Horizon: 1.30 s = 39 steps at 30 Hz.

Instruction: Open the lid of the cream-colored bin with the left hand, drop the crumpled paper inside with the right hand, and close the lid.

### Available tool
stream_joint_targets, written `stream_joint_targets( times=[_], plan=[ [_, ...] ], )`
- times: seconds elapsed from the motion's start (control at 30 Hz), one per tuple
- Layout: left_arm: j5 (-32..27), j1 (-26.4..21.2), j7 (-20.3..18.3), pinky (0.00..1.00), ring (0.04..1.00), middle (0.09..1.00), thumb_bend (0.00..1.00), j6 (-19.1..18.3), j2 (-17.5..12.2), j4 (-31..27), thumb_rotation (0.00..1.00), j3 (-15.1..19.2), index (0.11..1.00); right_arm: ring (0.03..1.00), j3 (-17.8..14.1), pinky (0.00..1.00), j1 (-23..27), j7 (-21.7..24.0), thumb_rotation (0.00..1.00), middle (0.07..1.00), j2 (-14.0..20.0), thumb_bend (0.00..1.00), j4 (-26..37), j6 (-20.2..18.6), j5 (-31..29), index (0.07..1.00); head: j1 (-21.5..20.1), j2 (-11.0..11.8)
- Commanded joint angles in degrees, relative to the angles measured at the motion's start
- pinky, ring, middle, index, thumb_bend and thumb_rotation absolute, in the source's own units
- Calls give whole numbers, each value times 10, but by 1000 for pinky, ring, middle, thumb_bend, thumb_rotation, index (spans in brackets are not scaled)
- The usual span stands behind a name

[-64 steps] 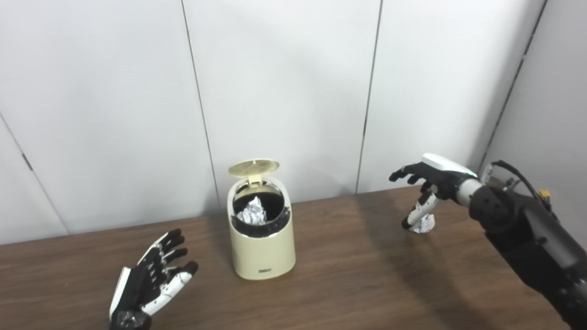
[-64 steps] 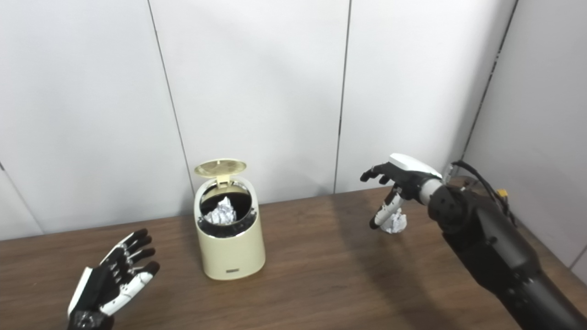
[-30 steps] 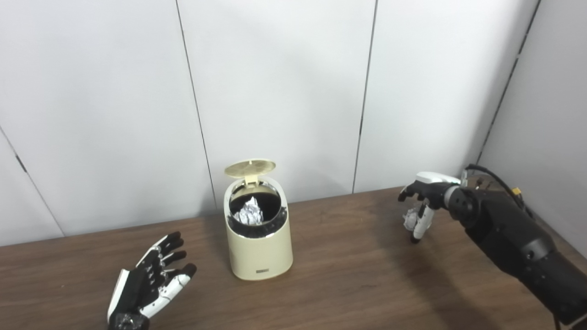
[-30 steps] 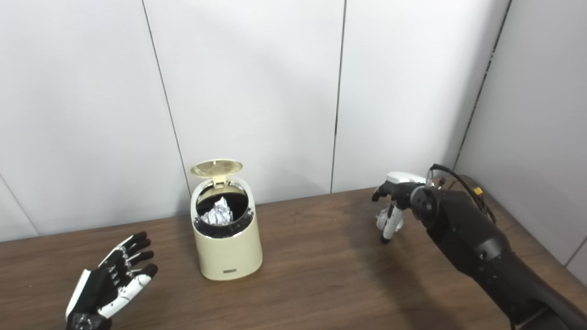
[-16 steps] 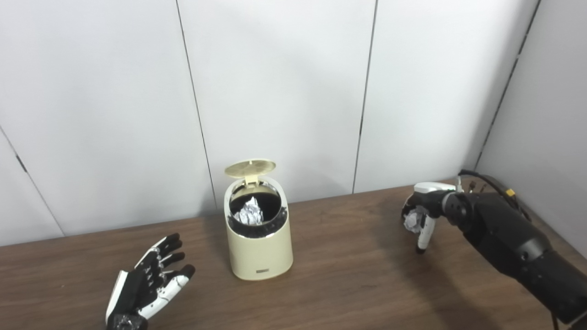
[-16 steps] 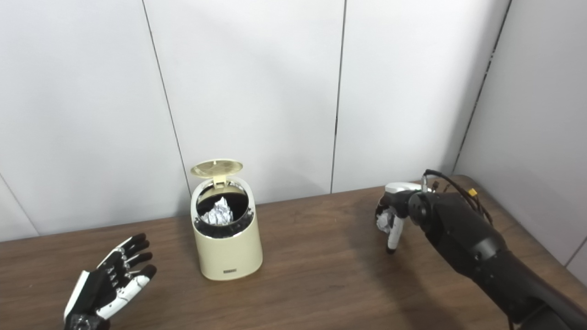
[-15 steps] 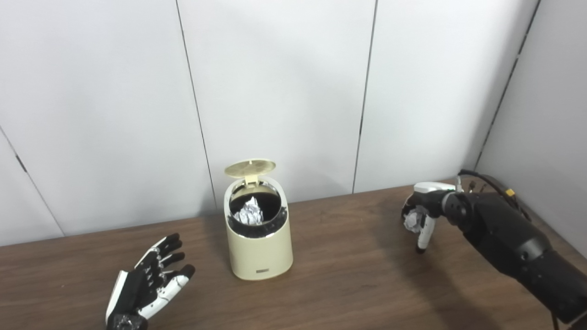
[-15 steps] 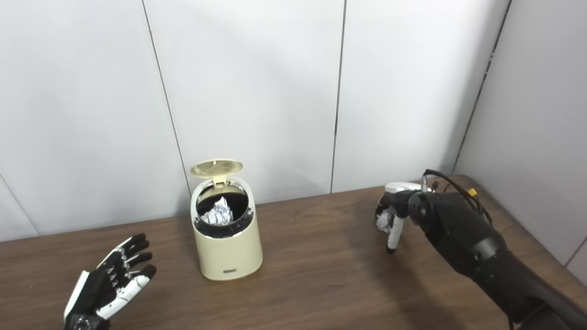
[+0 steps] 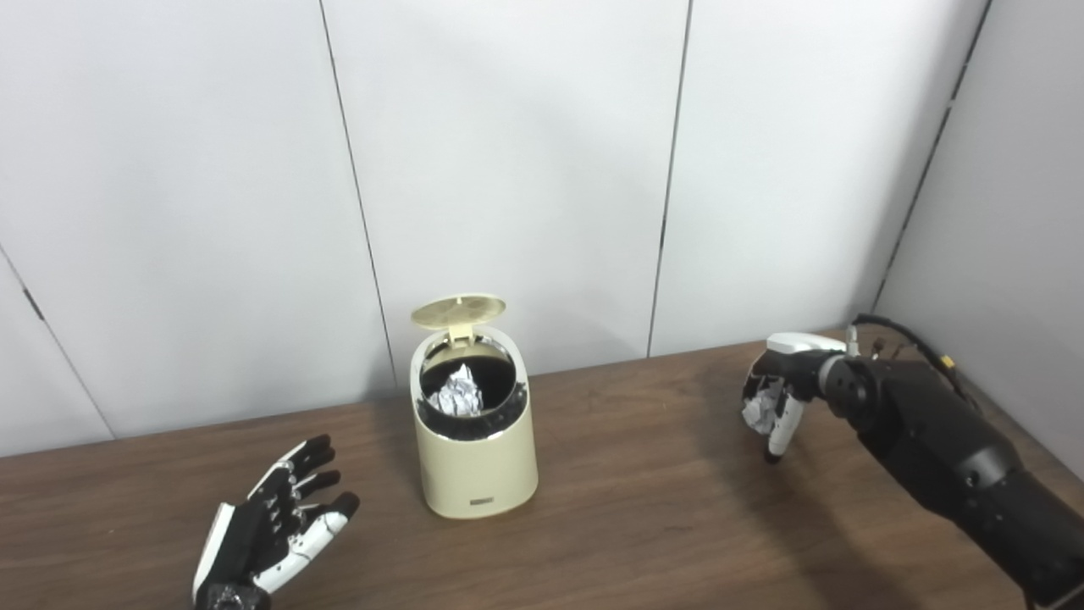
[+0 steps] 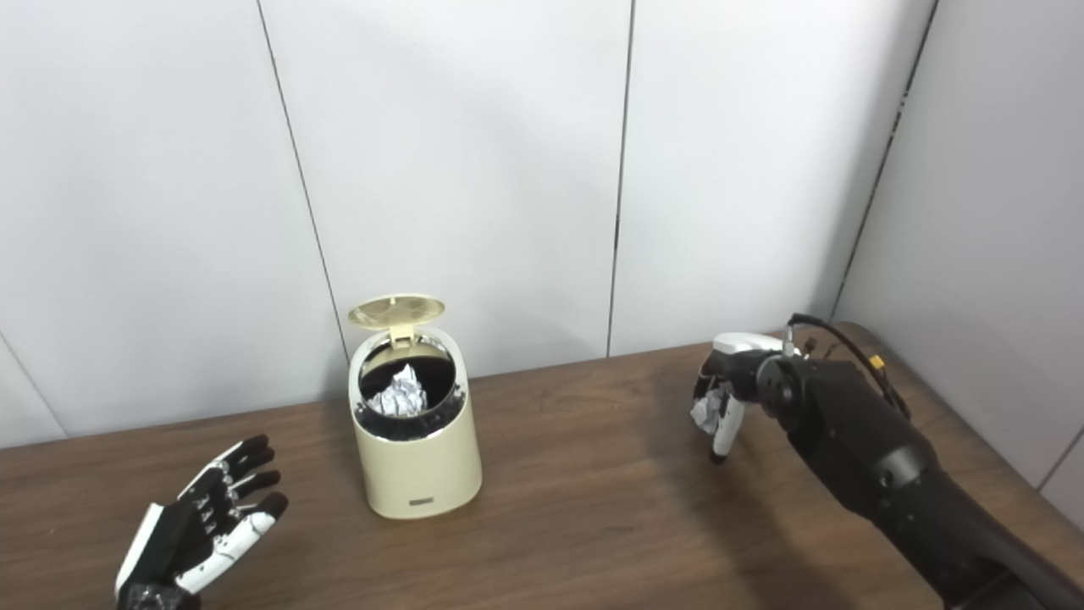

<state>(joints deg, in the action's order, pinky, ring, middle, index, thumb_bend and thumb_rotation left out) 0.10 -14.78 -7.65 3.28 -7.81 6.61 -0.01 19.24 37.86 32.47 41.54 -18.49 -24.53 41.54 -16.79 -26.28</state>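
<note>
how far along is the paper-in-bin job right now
Done: the bin stands with its lid up, and one paper ball already lies inside. In hand: the right hand is closed on the crumpled paper, off to the bin's right. The left hand waits open. Left: carry it over, drop it in, close the lid.

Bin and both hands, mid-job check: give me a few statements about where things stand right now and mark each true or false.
1. The bin's lid stands open. True.
2. The bin is empty. False: a crumpled paper wad already lies inside.
3. The right hand has its fingers closed around a crumpled paper. True.
4. The left hand grips the lid. False: it is open, palm up, low over the table, apart from the bin.
5. The right hand is above the bin's mouth. False: it is far off to the bin's right.
</note>
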Motion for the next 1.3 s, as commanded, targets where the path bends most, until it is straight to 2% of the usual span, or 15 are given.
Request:
stream_joint_targets(
  times=[0.0,0.03,0.2,0.47,0.57,0.6,0.67,0.77,0.9,1.07,1.27],
  plan=[
    [1,-13,0,643,807,864,703,12,-7,-15,365,0,895,429,-20,402,13,-37,0,488,1,538,6,4,-3,541,1,-1],
    [-3,-13,-2,649,812,866,703,12,-7,-15,360,1,896,399,-26,373,10,-49,0,494,-2,522,5,6,-6,531,1,-1],
    [-9,-13,-7,646,813,868,698,13,-7,-13,347,0,896,399,-48,366,-1,-94,0,506,-14,517,7,16,-15,502,1,-3],
    [-9,-11,-7,641,813,871,704,10,-7,-16,349,-3,891,394,-57,370,-11,-125,0,509,-13,516,24,28,-19,503,5,-6],
    [-12,-11,-8,646,819,873,703,8,-5,-16,337,-3,890,386,-61,356,-11,-116,0,500,-7,515,54,25,-21,521,11,-6],
    [-11,-11,-7,644,818,872,706,9,-5,-15,337,-4,887,395,-62,398,-12,-113,0,489,-5,518,63,26,-22,511,14,-6],
    [-10,-11,-7,640,817,870,707,8,-4,-15,336,-5,886,400,-72,415,-17,-108,0,485,-3,519,100,30,-32,507,21,-5],
    [-7,-12,-7,637,812,865,718,10,-5,-13,348,-7,883,396,-84,383,-21,-97,0,502,-5,517,162,33,-46,501,29,-4],
    [-4,-13,-6,638,811,867,717,18,-4,-6,346,-11,884,399,-88,391,-22,-80,0,504,-9,517,217,38,-56,503,41,-3],
    [2,-13,-1,640,811,866,700,23,2,-2,327,-16,885,417,-83,405,-16,-75,0,509,-24,518,246,52,-65,491,55,0],
    [13,-16,8,654,814,860,689,24,8,4,315,-22,876,434,-64,420,0,-49,0,504,-55,520,318,30,-53,476,73,3]
  ],
)
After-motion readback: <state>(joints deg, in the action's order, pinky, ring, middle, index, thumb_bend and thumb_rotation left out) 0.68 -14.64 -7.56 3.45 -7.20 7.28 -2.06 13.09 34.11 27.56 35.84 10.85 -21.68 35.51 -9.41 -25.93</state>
